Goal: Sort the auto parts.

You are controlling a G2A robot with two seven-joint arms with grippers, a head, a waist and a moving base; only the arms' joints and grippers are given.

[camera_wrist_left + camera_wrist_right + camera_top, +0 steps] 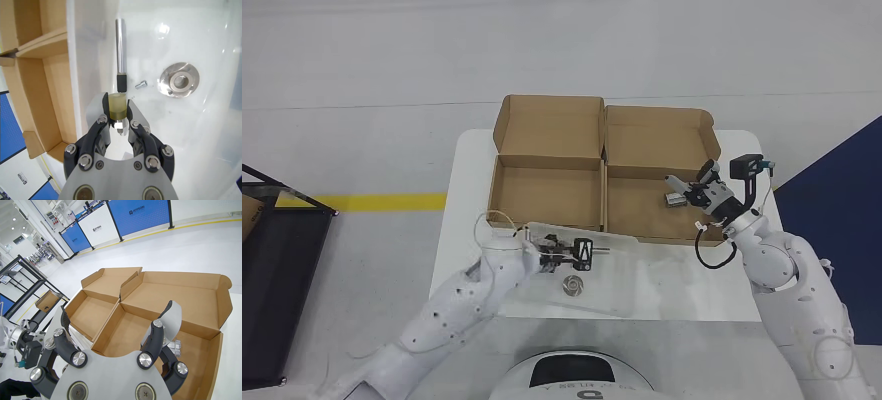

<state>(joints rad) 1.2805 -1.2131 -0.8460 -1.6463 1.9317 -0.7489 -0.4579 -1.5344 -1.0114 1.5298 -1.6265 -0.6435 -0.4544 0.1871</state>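
Left wrist: my left gripper [117,106] is closed on a yellowish part at the tray [189,151], with a chrome shaft, a small bolt [141,84] and a flange [179,80] beside it. The shaft lies loose in the tray.

Right wrist: my right gripper [117,310] hangs wide open and empty over the right-hand box [198,298], where a metal part [176,346] lies.

Top: both boxes sit together on the tabletop [470,200].

Both arms wear glossy white, rounded shells: the left arm [457,315] at lower left of the top view, the right arm [787,275] at lower right. A thin white cable [484,224] loops by one wrist and a black cable [699,255] by the other. The left gripper [117,106] and right gripper [118,311] share grey plates, black curved links, silver pins and what look like cross-head screws.
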